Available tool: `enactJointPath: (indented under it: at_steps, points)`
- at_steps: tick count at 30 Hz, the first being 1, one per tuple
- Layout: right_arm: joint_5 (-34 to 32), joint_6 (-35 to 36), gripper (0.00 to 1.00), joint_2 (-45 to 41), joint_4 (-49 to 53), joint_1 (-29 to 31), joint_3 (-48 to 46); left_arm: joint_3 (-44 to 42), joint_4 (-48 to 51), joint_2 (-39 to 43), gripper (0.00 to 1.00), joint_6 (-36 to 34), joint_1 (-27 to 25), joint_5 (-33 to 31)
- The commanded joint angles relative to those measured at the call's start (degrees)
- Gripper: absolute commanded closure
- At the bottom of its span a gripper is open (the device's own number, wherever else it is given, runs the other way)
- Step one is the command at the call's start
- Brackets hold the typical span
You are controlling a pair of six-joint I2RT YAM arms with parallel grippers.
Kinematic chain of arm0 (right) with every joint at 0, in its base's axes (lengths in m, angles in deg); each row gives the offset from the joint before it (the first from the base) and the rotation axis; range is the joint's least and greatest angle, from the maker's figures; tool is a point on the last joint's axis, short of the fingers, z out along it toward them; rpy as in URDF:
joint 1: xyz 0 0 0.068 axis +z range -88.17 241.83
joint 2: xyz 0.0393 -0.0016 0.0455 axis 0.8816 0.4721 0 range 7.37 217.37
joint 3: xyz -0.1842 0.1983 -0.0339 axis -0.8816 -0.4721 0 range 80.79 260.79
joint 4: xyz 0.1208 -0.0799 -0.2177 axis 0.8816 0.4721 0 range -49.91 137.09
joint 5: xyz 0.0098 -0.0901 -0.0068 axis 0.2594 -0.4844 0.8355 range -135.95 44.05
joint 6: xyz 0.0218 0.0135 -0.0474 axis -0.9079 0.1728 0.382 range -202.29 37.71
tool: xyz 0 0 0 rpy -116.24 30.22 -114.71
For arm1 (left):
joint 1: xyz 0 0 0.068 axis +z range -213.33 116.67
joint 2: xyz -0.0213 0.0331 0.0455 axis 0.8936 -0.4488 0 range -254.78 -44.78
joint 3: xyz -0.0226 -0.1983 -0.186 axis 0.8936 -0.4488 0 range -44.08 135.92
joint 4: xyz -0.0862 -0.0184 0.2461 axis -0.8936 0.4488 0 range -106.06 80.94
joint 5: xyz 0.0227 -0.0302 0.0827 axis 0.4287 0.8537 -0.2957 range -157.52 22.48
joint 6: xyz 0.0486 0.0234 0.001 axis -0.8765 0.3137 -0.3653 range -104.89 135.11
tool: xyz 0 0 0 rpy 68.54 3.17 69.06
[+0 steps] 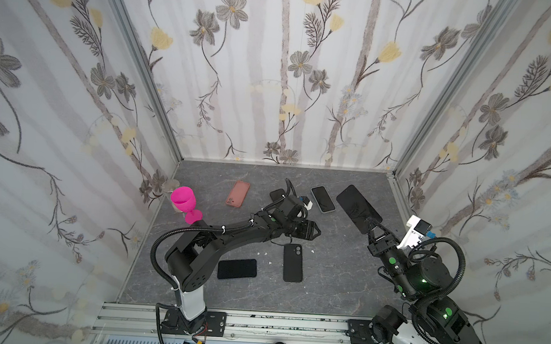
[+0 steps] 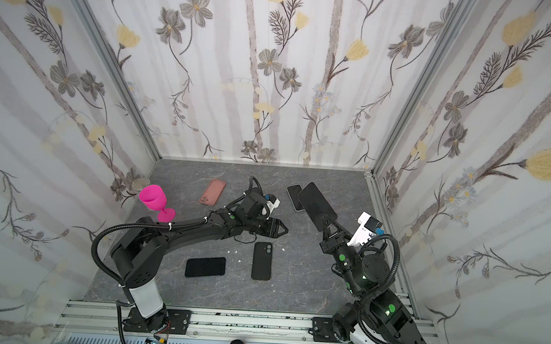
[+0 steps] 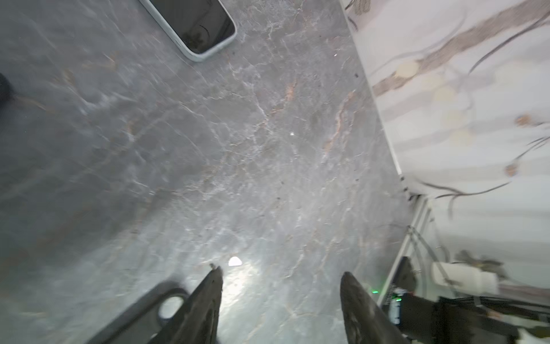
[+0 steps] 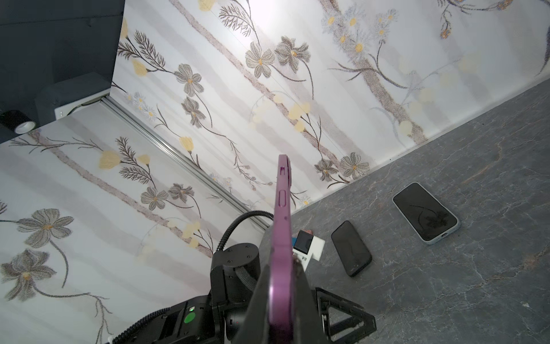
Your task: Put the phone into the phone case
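Observation:
My right gripper (image 1: 371, 226) (image 4: 281, 265) is shut on the lower end of a phone (image 1: 359, 207) (image 4: 281, 226) with a dark face and a purple rim, and holds it up off the table, tilted. A black phone case (image 1: 293, 262) (image 2: 261, 260) with a camera cut-out lies flat mid-table. My left gripper (image 1: 314, 231) (image 3: 282, 271) hovers just behind that case, open, with bare table between its fingers. A corner of the case (image 3: 143, 315) shows beside one finger in the left wrist view.
Flat on the table lie a black phone (image 1: 237, 268), a pink case (image 1: 237, 193), a phone in a pale case (image 1: 323, 199) (image 4: 425, 213) and a small dark phone (image 4: 351, 248). A pink goblet (image 1: 184, 201) stands at the left wall. Flowered walls enclose three sides.

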Motion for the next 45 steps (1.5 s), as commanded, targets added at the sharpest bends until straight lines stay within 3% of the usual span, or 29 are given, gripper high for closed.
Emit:
enactJointPath:
  at_steps: [1,6,10,14,20,36,45]
  points:
    - [0.01,0.83,1.00,0.67,-2.64,0.02,0.65,3.49,14.71,-2.09,0.41,-20.57,0.96,-6.32]
    - [0.45,1.60,1.00,1.59,-2.95,0.04,1.16,6.46,18.94,-4.21,0.41,-31.13,1.24,-5.28]
    - [0.73,2.29,1.00,1.74,-2.80,0.05,1.53,6.51,20.82,-5.56,0.41,-35.23,1.53,-4.61]
    - [0.33,2.48,1.00,1.51,-2.51,0.07,1.45,7.02,24.23,-8.89,0.48,-36.95,1.53,-6.05]
    - [-0.28,2.25,1.00,1.69,-2.62,0.05,1.04,6.65,23.99,-10.80,0.54,-33.16,1.50,-8.73]
    - [0.05,1.87,1.00,4.04,-3.58,0.01,1.03,1.75,24.48,-10.00,0.99,-19.23,1.53,-16.52]
    - [1.12,1.87,1.00,6.63,-4.00,-0.01,1.27,-1.89,27.67,-6.16,1.00,-3.49,1.90,-18.72]
